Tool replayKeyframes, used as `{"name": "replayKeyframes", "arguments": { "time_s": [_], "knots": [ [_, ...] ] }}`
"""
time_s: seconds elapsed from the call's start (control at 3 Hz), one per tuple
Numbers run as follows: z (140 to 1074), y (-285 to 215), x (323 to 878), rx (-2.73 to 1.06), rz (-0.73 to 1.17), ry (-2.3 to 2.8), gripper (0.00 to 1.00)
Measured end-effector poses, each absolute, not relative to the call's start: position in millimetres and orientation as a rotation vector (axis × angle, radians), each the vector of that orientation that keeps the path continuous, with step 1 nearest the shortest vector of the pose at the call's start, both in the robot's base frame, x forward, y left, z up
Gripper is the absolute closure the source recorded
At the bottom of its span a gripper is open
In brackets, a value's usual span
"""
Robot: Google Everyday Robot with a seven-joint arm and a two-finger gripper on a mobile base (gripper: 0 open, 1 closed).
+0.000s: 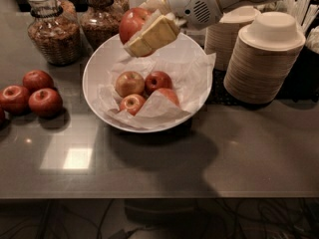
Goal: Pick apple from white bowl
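My gripper [144,26] is shut on the apple [131,23], a large red-orange one, and holds it in the air above the back rim of the white bowl [94,66]. The yellowish fingers [154,34] clamp its front and rear sides. The bowl stands mid-table, lined with crumpled white paper [194,71]. Several smaller apples stay in it: a yellow-red one [129,83], a dark red one [158,80], a small one [132,103] and one half under paper [167,94].
Four dark red apples [30,94] lie on the grey table [239,148] at the left. Two glass jars [52,29] stand at the back left. Stacks of beige disposable bowls [264,59] stand at the right, close to the white bowl.
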State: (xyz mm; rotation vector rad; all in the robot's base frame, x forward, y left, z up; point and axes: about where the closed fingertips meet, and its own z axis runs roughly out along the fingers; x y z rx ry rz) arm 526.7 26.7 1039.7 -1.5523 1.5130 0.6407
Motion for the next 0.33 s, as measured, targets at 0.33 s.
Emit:
{"name": "replayKeyframes", "arguments": {
  "time_s": [0.33],
  "knots": [
    [1039.7, 26.7, 526.7, -1.552, 0.641, 1.513, 1.0]
  ]
}}
